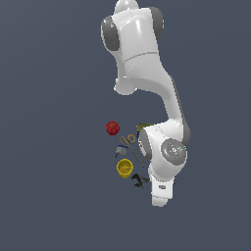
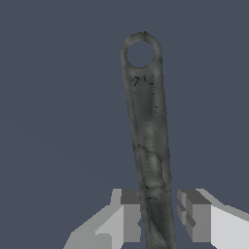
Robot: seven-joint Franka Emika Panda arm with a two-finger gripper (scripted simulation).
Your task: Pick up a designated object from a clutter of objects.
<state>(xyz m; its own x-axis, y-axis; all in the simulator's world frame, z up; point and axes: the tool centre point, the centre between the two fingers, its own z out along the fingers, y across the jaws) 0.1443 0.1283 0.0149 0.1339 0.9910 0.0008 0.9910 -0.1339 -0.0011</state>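
Gripper (image 2: 155,216): open, one finger on each side of the wrench handle, a small gap on both sides, nothing held yet.
Wrench (image 2: 148,141): flat on the grey floor (image 2: 53,107), ring end pointing away from the gripper.
Clutter, exterior view: red ball (image 1: 112,128), scissors (image 1: 128,139), yellow cup (image 1: 124,167) near the arm (image 1: 164,152).

You cannot see the head of the wrench (image 2: 148,141): the wrist view's edge cuts it off beyond the fingers (image 2: 130,216). In the exterior view, the arm (image 1: 164,152) hides most of the wrench and the gripper. Just beside the yellow cup (image 1: 124,167), a small grey-blue item (image 1: 120,151) is too small to tell.
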